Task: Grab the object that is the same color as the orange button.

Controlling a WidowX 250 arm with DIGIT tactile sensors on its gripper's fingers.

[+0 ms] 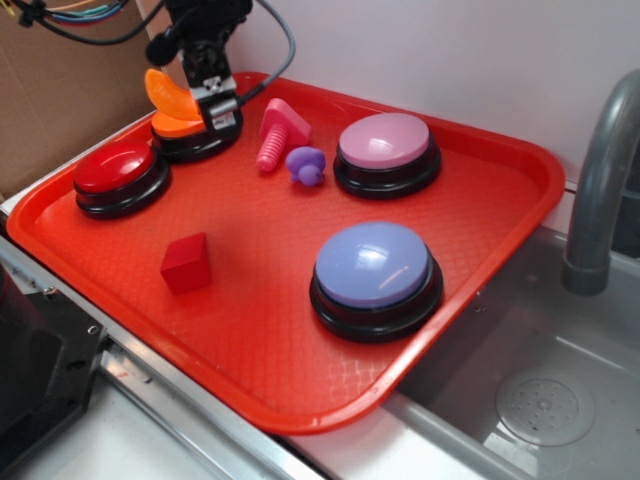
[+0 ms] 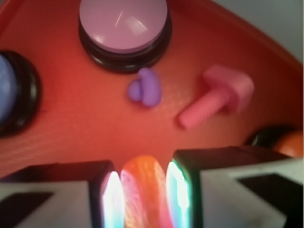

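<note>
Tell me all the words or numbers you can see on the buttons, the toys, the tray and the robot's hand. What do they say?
No text can be read anywhere.
Gripper: a white label with small dark marks, too small and blurred to read.
Orange button, red button, pink button, blue button: plain tops.
Red cube, pink bolt, orange crescent, tray: no writing.

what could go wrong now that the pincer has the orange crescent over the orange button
1. The pincer pinches only a narrow part of the glossy, curved orange crescent; it may slip or twist out.
2. It hangs just above the orange button; dipping could press it.
3. The pink bolt lies close by; a sideways swing might knock it.
</note>
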